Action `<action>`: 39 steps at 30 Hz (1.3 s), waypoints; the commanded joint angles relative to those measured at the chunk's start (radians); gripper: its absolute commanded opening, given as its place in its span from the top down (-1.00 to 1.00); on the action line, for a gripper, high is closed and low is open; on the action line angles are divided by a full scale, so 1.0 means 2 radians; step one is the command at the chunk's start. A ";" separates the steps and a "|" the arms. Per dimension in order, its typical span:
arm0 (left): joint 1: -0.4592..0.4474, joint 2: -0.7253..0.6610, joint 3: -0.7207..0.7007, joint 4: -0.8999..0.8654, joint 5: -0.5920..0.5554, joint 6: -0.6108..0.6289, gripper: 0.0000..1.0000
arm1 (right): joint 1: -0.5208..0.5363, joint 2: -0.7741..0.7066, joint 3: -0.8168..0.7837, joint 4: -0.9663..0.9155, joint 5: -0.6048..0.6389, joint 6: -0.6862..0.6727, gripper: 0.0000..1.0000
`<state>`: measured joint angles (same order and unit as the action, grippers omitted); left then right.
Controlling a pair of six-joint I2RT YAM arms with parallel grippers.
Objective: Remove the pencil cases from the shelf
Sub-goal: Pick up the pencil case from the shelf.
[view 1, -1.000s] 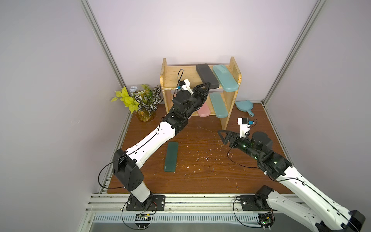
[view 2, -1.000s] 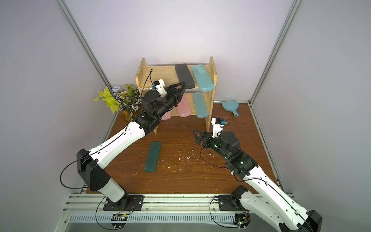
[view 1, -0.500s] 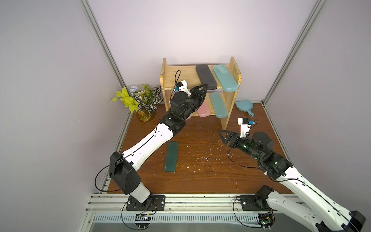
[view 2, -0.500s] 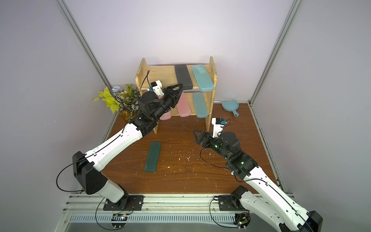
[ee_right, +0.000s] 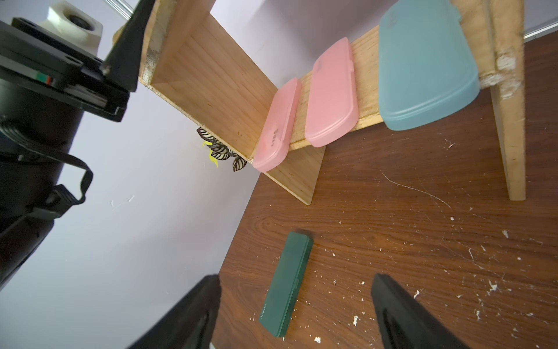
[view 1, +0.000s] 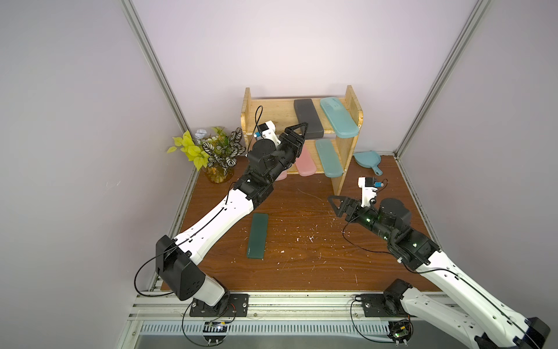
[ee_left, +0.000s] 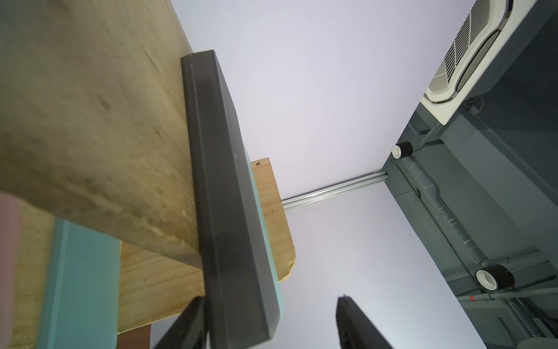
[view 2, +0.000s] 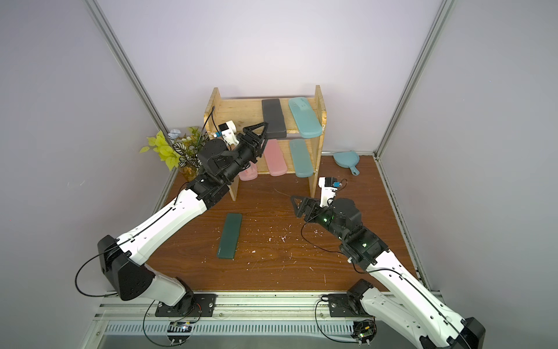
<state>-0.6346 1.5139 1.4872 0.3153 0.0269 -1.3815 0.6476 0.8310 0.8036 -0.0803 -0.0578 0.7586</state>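
The wooden shelf [view 1: 271,113] holds a black pencil case [view 1: 308,116] and a teal one [view 1: 338,120] on its upper tier. The lower tier carries two pink cases [ee_right: 277,127] [ee_right: 332,93] and a teal case [view 1: 329,158]. A dark green case [view 1: 257,231] lies flat on the table. My left gripper [view 1: 303,128] is open at the black case's overhanging front end. In the left wrist view the black case [ee_left: 223,181] sits between the jaws, one finger close against it and the other well apart. My right gripper [view 1: 332,202] hovers open over the table, holding nothing.
A potted plant [view 1: 211,154] stands in the back left corner beside the shelf. A blue dustpan [view 1: 367,160] lies at the back right. White crumbs are scattered over the brown table [view 1: 302,266]. Walls close in on three sides.
My left gripper's jaws have opened wider at the black case's front end, and the left arm has shifted a little. The right arm has not moved.
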 commanded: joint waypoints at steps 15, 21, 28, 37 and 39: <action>0.014 0.038 0.043 -0.006 0.033 0.006 0.21 | -0.002 -0.008 0.004 0.002 0.002 -0.009 -0.70; 0.014 0.030 0.040 -0.010 0.034 0.009 0.48 | -0.003 -0.011 0.016 -0.003 0.005 -0.010 -0.70; 0.014 0.008 0.016 0.001 0.042 0.010 0.75 | -0.009 -0.008 0.046 0.002 -0.027 -0.021 -0.73; 0.014 -0.082 -0.089 0.037 0.095 0.038 0.88 | -0.036 0.027 0.089 0.051 -0.147 0.003 -0.71; 0.014 -0.111 -0.122 0.048 0.113 0.042 0.89 | -0.041 0.036 0.091 0.081 -0.180 0.017 -0.70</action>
<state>-0.6147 1.3632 1.2888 0.3214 0.1749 -1.3418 0.5777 0.8871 0.9497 -0.0334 -0.2871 0.7589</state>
